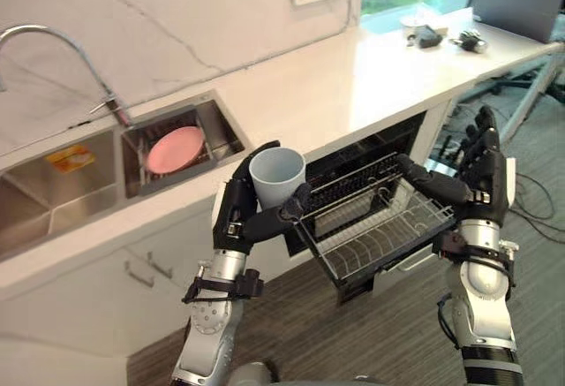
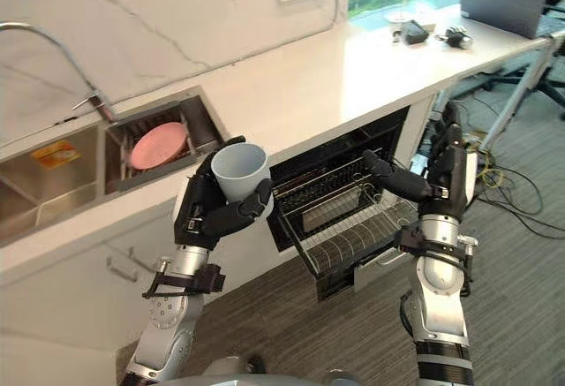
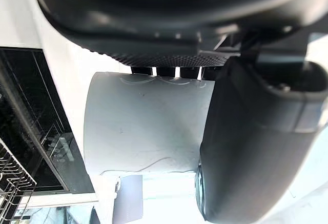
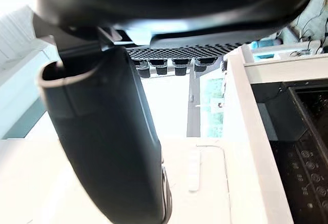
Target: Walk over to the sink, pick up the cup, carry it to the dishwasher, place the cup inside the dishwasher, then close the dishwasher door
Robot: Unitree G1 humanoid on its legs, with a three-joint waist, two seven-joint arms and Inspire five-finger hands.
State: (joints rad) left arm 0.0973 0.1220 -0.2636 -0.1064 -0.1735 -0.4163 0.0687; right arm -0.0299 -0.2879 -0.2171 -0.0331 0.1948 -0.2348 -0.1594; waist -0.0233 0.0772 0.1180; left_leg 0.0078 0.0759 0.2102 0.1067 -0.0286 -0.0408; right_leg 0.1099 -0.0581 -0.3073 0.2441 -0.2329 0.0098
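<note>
A pale grey-blue cup [image 1: 277,177] stands upright, mouth up, in my left hand [image 1: 237,214], whose fingers and thumb curl round its wall. In the left wrist view the cup [image 3: 143,126] sits between the fingers and the thumb [image 3: 251,147]. It hangs in front of the counter edge, just left of the open dishwasher [image 1: 353,152], by the far left corner of its pulled-out wire rack [image 1: 380,227]. My right hand [image 1: 481,174] is raised at the rack's right side, fingers straight, thumb pointing toward the rack and holding nothing.
The steel sink [image 1: 53,200] with its faucet [image 1: 53,37] lies at the left; a pink plate [image 1: 174,148] sits in its drainer section. The white counter [image 1: 353,86] carries small items and a laptop [image 1: 516,2] at the far right. Wood floor lies below.
</note>
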